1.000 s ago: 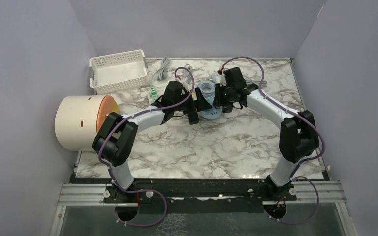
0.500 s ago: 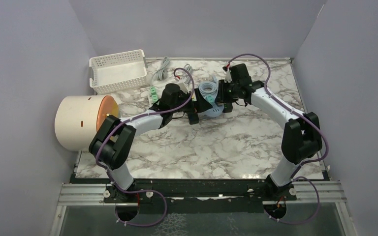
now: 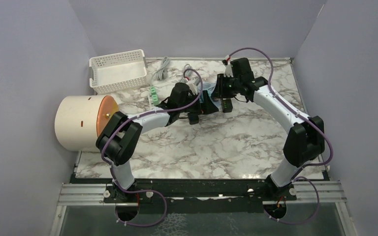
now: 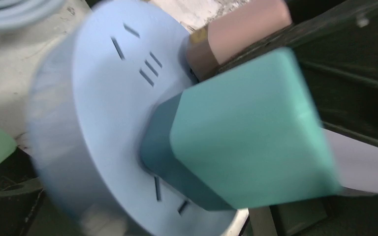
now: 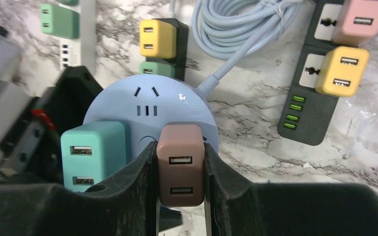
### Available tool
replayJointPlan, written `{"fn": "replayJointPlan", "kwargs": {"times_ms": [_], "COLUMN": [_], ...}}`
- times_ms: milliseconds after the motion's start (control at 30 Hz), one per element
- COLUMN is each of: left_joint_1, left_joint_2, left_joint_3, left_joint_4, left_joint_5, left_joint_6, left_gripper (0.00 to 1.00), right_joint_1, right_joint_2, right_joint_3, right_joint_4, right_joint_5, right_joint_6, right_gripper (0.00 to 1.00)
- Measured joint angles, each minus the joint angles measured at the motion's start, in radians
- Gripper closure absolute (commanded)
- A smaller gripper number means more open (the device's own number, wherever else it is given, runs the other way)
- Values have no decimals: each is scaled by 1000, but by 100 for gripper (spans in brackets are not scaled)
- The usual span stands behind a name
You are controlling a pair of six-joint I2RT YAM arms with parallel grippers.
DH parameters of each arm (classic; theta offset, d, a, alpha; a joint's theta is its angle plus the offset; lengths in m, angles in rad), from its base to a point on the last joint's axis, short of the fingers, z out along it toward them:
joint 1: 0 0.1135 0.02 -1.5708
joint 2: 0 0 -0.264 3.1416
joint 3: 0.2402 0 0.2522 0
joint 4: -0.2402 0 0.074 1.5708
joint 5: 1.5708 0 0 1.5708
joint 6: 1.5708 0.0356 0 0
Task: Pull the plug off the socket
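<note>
A round blue socket (image 5: 150, 105) hangs above the marble table between my two grippers; it also shows in the top view (image 3: 208, 103). A brown-pink plug (image 5: 180, 172) and a teal plug (image 5: 92, 155) stand on its face. My right gripper (image 5: 180, 147) is shut on the brown-pink plug, one finger on each side. In the left wrist view the socket face (image 4: 103, 113) fills the frame, blurred, with the teal plug (image 4: 246, 137) in it and the brown-pink plug (image 4: 236, 32) at its rim. My left gripper (image 3: 197, 108) is still open at the socket's left side.
A black power strip (image 5: 302, 115) with pink and yellow plugs lies to the right. A white strip (image 5: 83, 29) with green plugs, a yellow plug (image 5: 157, 37) and the coiled blue cord (image 5: 236, 24) lie behind. A white basket (image 3: 118, 71) and a cream cylinder (image 3: 78, 123) stand left.
My right gripper has moved up with the brown-pink plug in it. The socket has tipped up, and my left arm has shifted slightly right.
</note>
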Motion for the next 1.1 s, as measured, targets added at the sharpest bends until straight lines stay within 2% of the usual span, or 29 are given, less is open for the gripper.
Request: {"fn": "replayJointPlan", "kwargs": {"times_ms": [133,200,267,367,500,833,1100], "left_joint_1": [-14,-14,-14,-14,-14,4,30], "left_joint_2": [3,3,6,6,4,-71,-124], "left_joint_3": [23,23,23,12,-23,-114,-168], "left_joint_4": [-27,-7,11,49,116,183,252], "left_joint_5": [4,8,17,17,11,-31,-87], "left_joint_6": [3,-6,-31,-61,-95,-146,-186], "left_gripper": [27,30,28,16,7,6,10], "right_joint_1": [4,4,3,2,2,1,-1], "right_joint_2": [-17,-17,-17,-17,-19,-35,-35], "right_joint_3": [20,21,21,21,21,21,21], "right_joint_4": [5,12,15,23,23,23,24], "right_joint_5": [-20,-32,-33,-36,-41,-59,-77], "right_joint_6": [11,17,23,26,30,32,32], "right_gripper": [99,99,99,99,99,99,99]}}
